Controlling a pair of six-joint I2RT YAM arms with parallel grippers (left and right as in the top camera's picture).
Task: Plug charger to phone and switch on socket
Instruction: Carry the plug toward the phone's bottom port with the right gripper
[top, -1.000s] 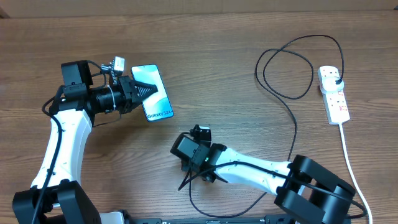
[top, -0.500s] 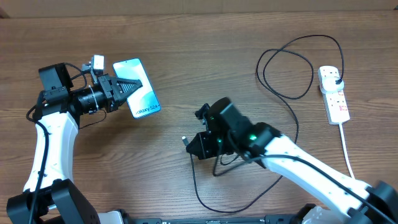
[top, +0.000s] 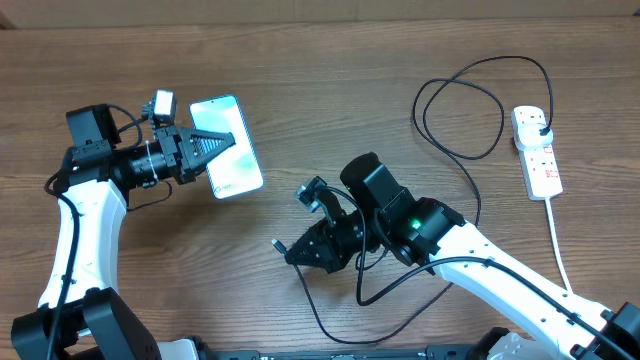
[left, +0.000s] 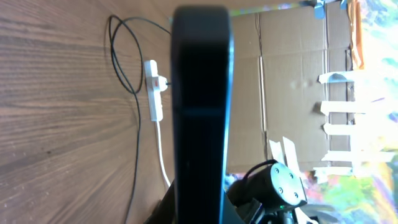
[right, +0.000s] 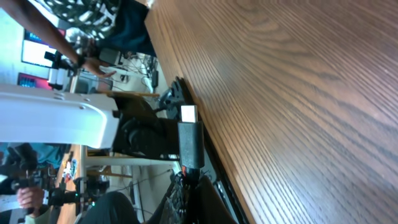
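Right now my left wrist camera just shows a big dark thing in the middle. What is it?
Observer: That is the phone, edge-on to you. From overhead its screen faces up, and the left fingers are shut on it.
Operator: Where is the charger's end?
Observer: The right fingers are shut on the charger's tip, with its little metal end poking out.
Operator: Is it in the phone yet?
Observer: No. Overhead, the tip is apart from the phone, lower and to the right in the picture, with bare table between them.
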